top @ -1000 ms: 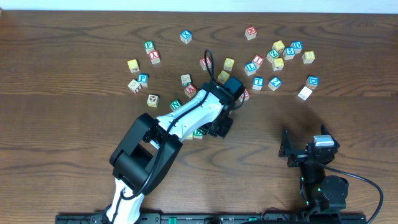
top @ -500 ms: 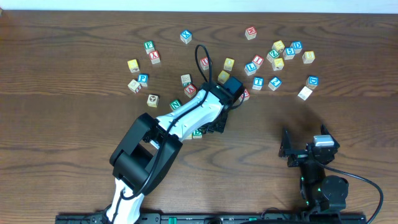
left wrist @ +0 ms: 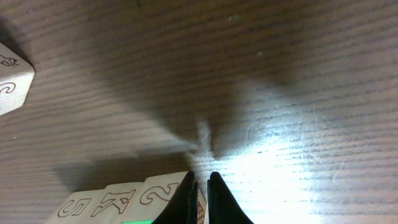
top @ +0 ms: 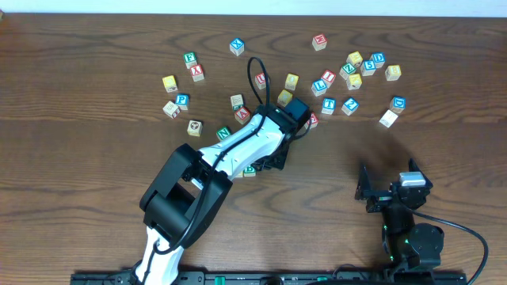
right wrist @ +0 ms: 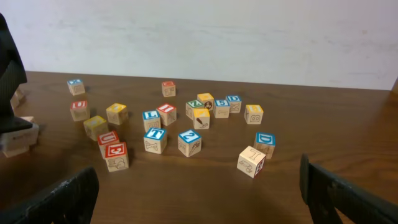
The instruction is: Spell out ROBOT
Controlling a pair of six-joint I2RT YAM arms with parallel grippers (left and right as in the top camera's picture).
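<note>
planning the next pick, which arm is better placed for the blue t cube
Right: the right gripper is open and faces the blue T cube on its side. The left gripper is shut beside other cubes.

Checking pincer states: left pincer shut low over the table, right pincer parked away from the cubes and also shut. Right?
Not quite. The right pincer is open, spread wide in the right wrist view. The left pincer is shut, as said.

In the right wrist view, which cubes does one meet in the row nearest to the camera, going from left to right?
Red E cube → blue T cube → blue-topped cube → pale tilted cube. The blue D cube overlaps the pale one sideways, so it is left out.
</note>
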